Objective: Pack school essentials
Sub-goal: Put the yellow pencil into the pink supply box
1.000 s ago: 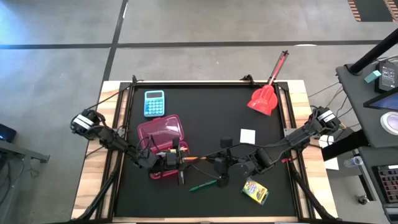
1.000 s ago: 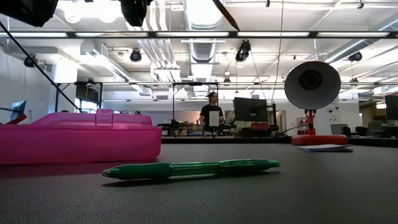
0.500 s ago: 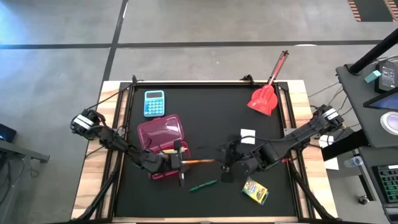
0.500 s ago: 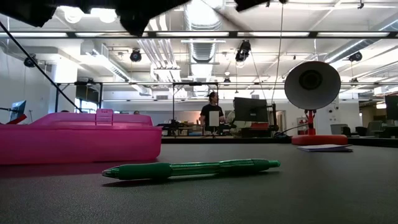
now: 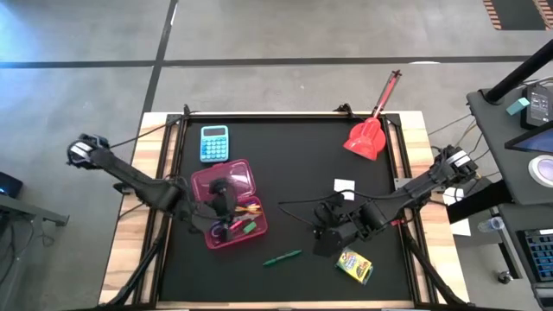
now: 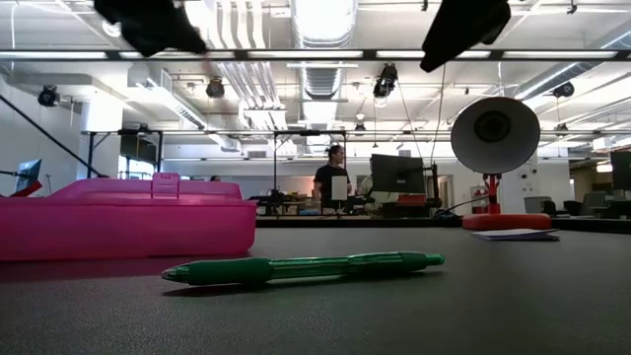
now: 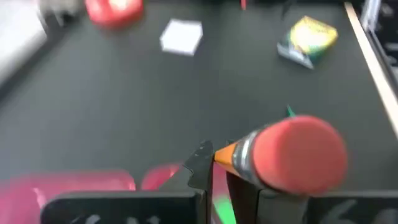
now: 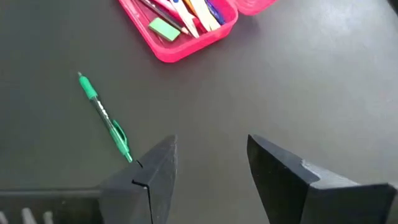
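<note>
An open pink pencil case (image 5: 226, 200) lies at the mat's left. Its tray (image 8: 180, 31) holds several pens and a green eraser (image 8: 163, 28). My left gripper (image 5: 230, 206) hovers over the tray, shut on an orange pencil (image 7: 273, 152) with a pink eraser end. My right gripper (image 8: 208, 165) stands open above bare mat, right of the case, with nothing between its fingers. A green pen (image 5: 282, 257) lies flat on the mat between the grippers, nearer the front edge. The yellow-green crayon box (image 5: 354, 264) lies on the mat at the near right. My left gripper pinches the pencil's orange shaft (image 7: 225, 155) between its two fingers (image 7: 200, 167), close to the metal band below the eraser. The pink eraser end (image 7: 305, 152) sticks back out of the hold. The pencil is lifted clear above the case; its tip is hidden.
A blue calculator (image 5: 213, 142) lies beyond the case. A red scoop (image 5: 367, 134) rests at the far right corner, its handle over the edge. A white note (image 5: 344, 187) lies just beyond my right gripper.
My right gripper has let go of the orange pencil and drawn back toward the table's right. My left gripper, keeping the pencil, has pulled toward the left edge to a spot over the pink case, risen and tipped up from pointing steeply down.
</note>
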Tool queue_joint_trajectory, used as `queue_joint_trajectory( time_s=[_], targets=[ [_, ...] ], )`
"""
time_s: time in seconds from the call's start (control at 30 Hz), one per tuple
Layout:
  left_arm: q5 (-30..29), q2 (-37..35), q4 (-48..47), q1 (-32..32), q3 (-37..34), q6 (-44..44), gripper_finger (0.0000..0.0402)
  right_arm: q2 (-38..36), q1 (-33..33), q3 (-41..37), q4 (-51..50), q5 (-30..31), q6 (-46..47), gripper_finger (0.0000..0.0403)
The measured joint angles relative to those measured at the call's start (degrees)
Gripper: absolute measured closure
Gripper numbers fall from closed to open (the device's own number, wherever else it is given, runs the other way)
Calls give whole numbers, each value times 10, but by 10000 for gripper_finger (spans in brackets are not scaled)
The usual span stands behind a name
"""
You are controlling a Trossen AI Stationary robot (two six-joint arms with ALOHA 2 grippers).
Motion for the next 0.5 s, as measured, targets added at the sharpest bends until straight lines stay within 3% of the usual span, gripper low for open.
queue_joint_trajectory(
  time_s=[0.23, 0.5],
  targets=[
    [159, -30, -151, 22, 4, -136, 389, 0, 0, -46, 108, -2, 2, 225],
    [305, 29, -181, 50, 6, -151, 389, 0, 0, -118, 223, -23, 16, 227]
  ],
)
